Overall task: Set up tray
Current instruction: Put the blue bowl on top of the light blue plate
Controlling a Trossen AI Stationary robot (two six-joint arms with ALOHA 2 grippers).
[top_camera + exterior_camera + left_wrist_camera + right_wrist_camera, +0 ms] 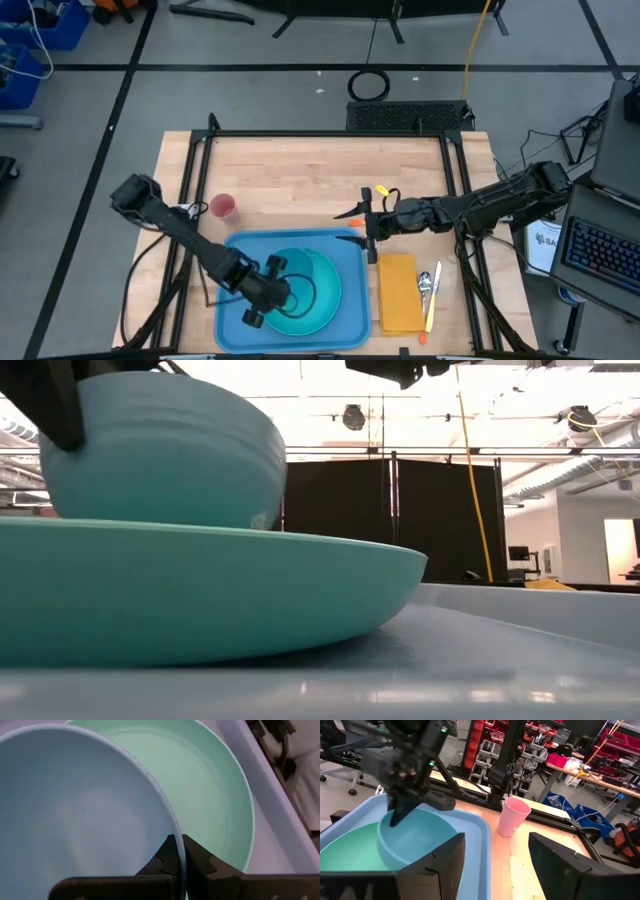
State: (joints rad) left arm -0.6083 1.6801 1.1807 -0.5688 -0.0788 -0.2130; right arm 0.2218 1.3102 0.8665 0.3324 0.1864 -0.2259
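Two arms reach in over the wooden counter from opposite sides. Farthest left among the loose items stands a pink cup on bare wood, just off the tray's far left corner. Next comes the blue tray, lying at the near middle of the counter with its long axis running left to right. A teal plate sits inside it, and a paler teal bowl sits on the plate's left part.

The left end effector is over the tray with its fingers pinched together on the bowl's rim, one finger inside the wall and one outside. Whether the bowl's base is fully down on the plate or a touch above it cannot be told from the low view.

Right of the tray's far right corner hovers the right end effector, fingers about half open and holding nothing, pointed left across the tray toward the bowl and cup. Toward the near edge from it, beside the tray's right rim, lies a yellow-orange napkin, long axis front to back, with a spoon and a yellow-handled utensil along its right side. These remaining pieces lie nearer the right arm, so it is probably the one to fetch them.

No legible writing shows on the tray or tableware; a white label at the counter's right edge is too small to read.
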